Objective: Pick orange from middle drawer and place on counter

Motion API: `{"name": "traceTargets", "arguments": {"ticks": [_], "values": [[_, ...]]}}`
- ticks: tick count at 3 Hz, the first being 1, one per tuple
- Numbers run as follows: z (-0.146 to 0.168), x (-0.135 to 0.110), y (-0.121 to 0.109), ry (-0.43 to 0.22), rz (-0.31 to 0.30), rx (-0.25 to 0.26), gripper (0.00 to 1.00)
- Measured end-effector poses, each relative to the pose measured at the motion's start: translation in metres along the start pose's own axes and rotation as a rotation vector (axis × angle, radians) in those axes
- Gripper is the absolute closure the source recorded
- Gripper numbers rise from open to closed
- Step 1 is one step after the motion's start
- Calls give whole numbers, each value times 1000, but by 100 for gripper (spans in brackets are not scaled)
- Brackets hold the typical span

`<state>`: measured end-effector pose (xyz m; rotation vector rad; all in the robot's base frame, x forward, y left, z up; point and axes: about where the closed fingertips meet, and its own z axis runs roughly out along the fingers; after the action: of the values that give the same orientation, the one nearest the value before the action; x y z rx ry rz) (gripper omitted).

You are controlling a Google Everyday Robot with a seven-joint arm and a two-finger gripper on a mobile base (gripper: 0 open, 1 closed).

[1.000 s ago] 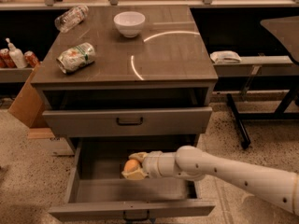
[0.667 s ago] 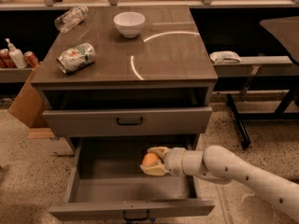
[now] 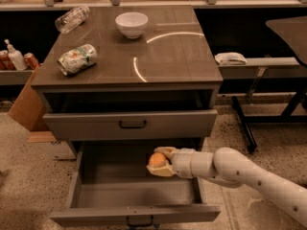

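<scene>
The middle drawer (image 3: 134,198) is pulled open below the cabinet, with a flat grey floor and a small dark front handle. My gripper (image 3: 158,162) reaches in from the right on a white arm and is shut on the orange (image 3: 157,159), holding it above the drawer's right half, near the back. The counter (image 3: 168,56) is the glossy brown-grey top above, with curved light reflections.
On the counter stand a white bowl (image 3: 131,24), a printed can lying on its side (image 3: 76,59) and a clear plastic bottle lying down (image 3: 72,18). A closed drawer front with a black bar handle (image 3: 133,124) sits above the open drawer. A cardboard box (image 3: 26,104) stands at the left.
My gripper has moved to the right and slightly upward with the orange in it, from the drawer's middle toward its right side.
</scene>
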<state>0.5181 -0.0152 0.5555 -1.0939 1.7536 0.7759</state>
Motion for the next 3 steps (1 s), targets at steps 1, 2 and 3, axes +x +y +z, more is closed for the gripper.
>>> {"name": "traceTargets", "arguments": {"ticks": [1,2,3], "values": [[-71,-56,-26,-91,-108,94,100],[-126,-97,-43,-143,-186,165,100],[-169,-140,-68,-205,-240,214,100]]}}
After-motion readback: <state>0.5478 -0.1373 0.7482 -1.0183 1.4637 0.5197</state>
